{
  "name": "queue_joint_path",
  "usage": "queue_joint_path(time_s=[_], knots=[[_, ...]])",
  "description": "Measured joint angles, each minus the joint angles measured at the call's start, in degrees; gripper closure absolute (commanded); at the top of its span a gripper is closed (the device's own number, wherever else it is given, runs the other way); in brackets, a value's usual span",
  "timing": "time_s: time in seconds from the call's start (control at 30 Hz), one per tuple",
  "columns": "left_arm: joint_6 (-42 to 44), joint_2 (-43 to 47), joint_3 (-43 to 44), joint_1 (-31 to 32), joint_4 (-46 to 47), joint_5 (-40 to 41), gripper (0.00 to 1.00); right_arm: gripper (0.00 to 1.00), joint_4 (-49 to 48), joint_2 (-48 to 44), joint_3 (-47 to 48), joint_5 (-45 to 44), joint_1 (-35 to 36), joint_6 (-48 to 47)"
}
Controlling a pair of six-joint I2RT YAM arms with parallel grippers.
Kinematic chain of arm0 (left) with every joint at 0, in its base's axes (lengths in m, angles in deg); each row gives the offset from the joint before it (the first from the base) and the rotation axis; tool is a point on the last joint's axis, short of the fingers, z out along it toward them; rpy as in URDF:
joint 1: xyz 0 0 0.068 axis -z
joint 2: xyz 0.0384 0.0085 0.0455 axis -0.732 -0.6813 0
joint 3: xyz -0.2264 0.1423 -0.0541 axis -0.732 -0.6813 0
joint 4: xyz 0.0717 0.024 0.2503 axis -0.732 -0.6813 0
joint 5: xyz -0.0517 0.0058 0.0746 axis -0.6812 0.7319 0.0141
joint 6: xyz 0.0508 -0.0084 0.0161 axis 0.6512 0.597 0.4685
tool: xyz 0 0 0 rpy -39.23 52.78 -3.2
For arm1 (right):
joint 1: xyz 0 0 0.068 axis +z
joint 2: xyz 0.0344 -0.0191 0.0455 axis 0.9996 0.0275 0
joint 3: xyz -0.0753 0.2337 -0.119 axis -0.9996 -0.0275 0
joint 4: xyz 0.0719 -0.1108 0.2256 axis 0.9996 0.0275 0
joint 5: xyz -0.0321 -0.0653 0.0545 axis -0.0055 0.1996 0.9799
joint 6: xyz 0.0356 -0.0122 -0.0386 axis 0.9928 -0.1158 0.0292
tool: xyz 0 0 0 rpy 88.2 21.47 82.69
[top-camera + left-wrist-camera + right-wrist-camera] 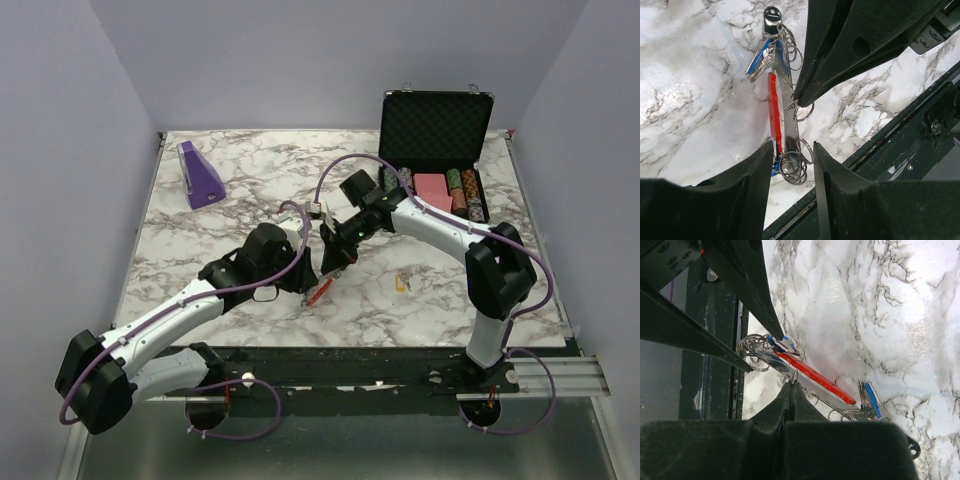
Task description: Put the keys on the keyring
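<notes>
The keyring [785, 107] is a grey metal strip with a red crescent [772, 112], several thin rings and a dark tag [771, 17]. Blue keys [759, 61] hang at its far end. My left gripper [793, 145] is part open around the near end, with a cluster of rings [792, 171] between its fingers. My right gripper [792, 385] is shut on one thin ring at the middle of the strip [805, 382]. In the top view both grippers [303, 283] [335, 265] meet over the red crescent [320, 292]. A small yellow key [402, 283] lies alone on the table to the right.
An open black case [435, 130] with poker chips stands at the back right. A purple wedge [200, 175] stands at the back left. The table's dark front edge [900, 130] runs close under the keyring.
</notes>
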Motion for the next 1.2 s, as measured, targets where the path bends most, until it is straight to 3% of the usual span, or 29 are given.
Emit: queue_joint_path(time_s=[0.1, 0.27, 0.53, 0.87, 1.2], knots=[[0.5, 1.6, -0.9, -0.02, 1.99, 0.46, 0.55, 0.99, 0.0, 0.02, -0.02, 0.02, 0.0, -0.07], [3.85, 7.69, -5.7, -0.61, 8.57, 0.24, 0.67, 0.99, 0.02, 0.0, -0.2, 0.09, 0.0, -1.05], [7.17, 9.27, -12.02, -4.81, 18.21, -4.7, 0.67, 0.99, 0.28, 0.0, -1.22, 1.05, 0.0, -4.44], [8.9, 4.59, -14.12, -5.38, 27.08, -12.48, 0.67, 0.99, 0.79, 0.0, -1.9, 2.91, 0.0, -8.07], [9.97, -0.52, -14.12, -5.4, 28.2, -14.01, 0.67, 0.99, 1.4, 0.0, -1.95, 3.85, 0.0, -9.27]])
